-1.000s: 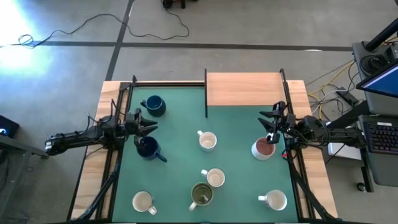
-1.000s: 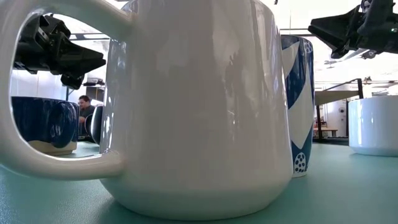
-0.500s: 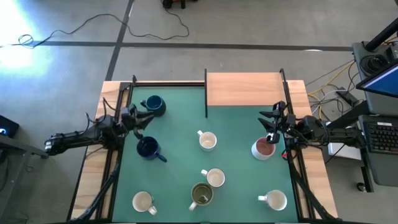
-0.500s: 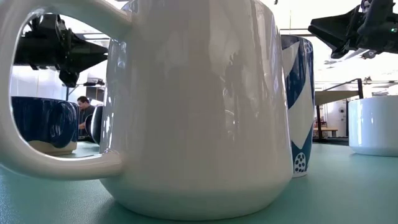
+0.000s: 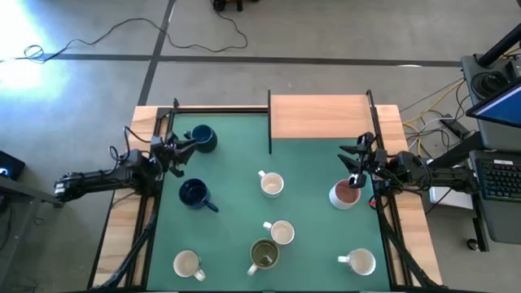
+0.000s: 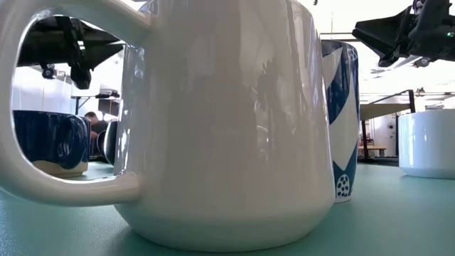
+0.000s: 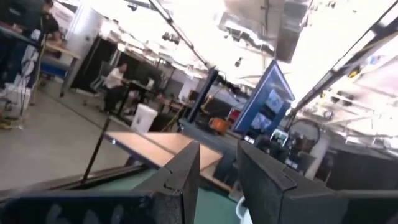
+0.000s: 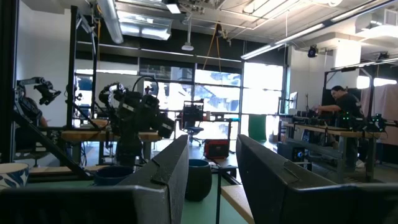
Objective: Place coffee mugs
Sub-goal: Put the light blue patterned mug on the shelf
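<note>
Left claw [image 5: 181,149] part-open, empty, beside navy mug [image 5: 201,137] | right claw [image 5: 356,166] open, empty, over pink-lined mug [image 5: 345,194] | risk: a swing once lowered could tip either.

Green mat [image 5: 309,236] covers worktop w/ wood edges [image 5: 124,220]. Wood board [image 5: 319,116] at far side. Cable [image 5: 122,32] on floor. Person [image 8: 339,102] in room behind.
</note>
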Motion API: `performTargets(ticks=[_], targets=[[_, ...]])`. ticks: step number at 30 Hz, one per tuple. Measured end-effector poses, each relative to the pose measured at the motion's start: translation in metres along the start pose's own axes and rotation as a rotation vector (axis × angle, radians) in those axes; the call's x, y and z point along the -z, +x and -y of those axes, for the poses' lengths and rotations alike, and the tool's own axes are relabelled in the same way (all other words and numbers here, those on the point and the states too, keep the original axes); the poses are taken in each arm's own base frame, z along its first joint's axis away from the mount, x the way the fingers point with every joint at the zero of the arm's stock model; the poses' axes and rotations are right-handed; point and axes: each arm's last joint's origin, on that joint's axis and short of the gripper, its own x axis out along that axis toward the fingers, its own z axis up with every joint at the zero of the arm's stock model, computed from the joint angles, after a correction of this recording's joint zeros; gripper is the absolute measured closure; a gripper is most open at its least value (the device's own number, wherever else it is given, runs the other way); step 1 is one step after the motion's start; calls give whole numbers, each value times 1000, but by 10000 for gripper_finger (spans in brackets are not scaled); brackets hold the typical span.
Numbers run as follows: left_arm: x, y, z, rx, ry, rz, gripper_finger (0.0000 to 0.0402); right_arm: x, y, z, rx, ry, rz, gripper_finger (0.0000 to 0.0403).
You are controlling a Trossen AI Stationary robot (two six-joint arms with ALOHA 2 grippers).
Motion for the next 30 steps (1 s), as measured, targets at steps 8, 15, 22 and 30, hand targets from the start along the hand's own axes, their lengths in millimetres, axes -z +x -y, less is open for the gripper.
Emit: performTargets(ticks=[8, 15, 22, 30], targets=[[6, 13, 1, -56, 6, -82, 312, 0, 0, 0, 0, -1, 0, 280], [-13, 40, 16, -88, 161, -200, 312, 0, 0, 0, 0, 0, 0, 280], [-12, 68, 24, -116, 311, -457, 312, 0, 0, 0, 0, 0, 0, 280], [-6, 110, 35, -133, 379, -600, 312, 0, 0, 0, 0, 0, 0, 280]])
